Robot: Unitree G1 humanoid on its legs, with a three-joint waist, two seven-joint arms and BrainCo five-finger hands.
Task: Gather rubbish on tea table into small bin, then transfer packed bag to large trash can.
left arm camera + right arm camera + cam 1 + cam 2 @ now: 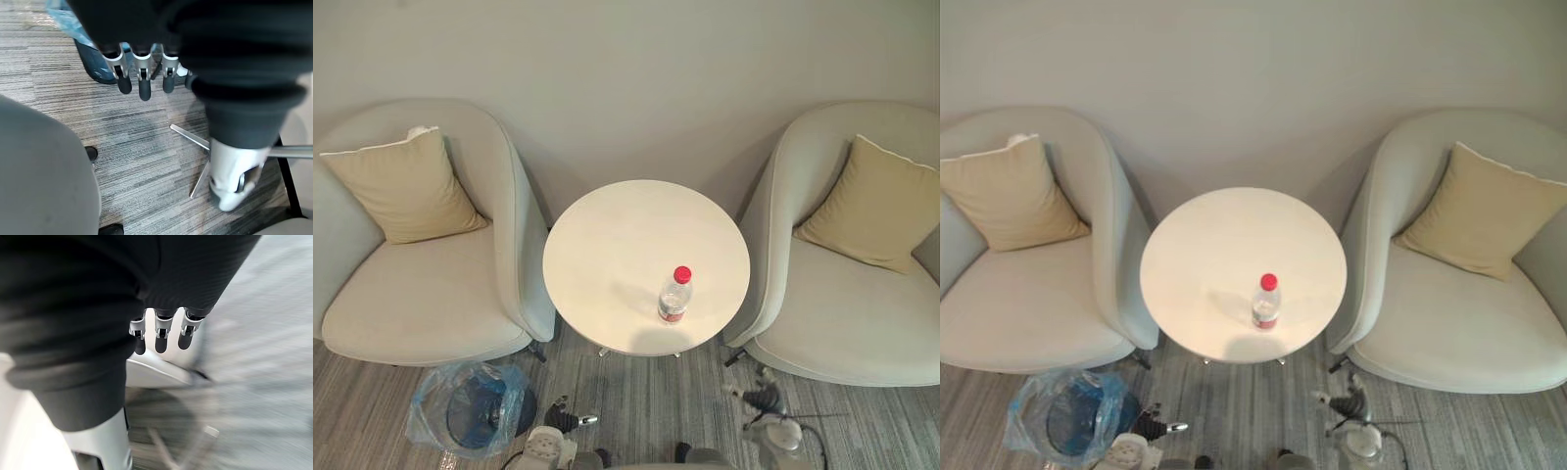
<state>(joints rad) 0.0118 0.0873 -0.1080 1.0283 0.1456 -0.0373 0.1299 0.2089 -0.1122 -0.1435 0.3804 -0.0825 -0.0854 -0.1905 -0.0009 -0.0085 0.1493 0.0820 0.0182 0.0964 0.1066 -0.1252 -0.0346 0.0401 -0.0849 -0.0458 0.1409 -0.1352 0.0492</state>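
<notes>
A clear water bottle [674, 295] with a red cap stands upright on the round white tea table [617, 245], near its front edge. On the carpet at the lower left is the small dark bin [475, 406], lined with a blue plastic bag. My left hand [566, 421] hangs low beside the bin, fingers [142, 81] straight and holding nothing. Below the table's right side hangs my right hand [761, 399], and its fingers [160, 335] are also straight and empty. Both hands are well short of the bottle.
Two pale armchairs flank the table, the left armchair [431, 304] and the right armchair [852, 323], each with a tan cushion. The table's metal legs [190, 137] spread over grey striped carpet. A wall stands close behind.
</notes>
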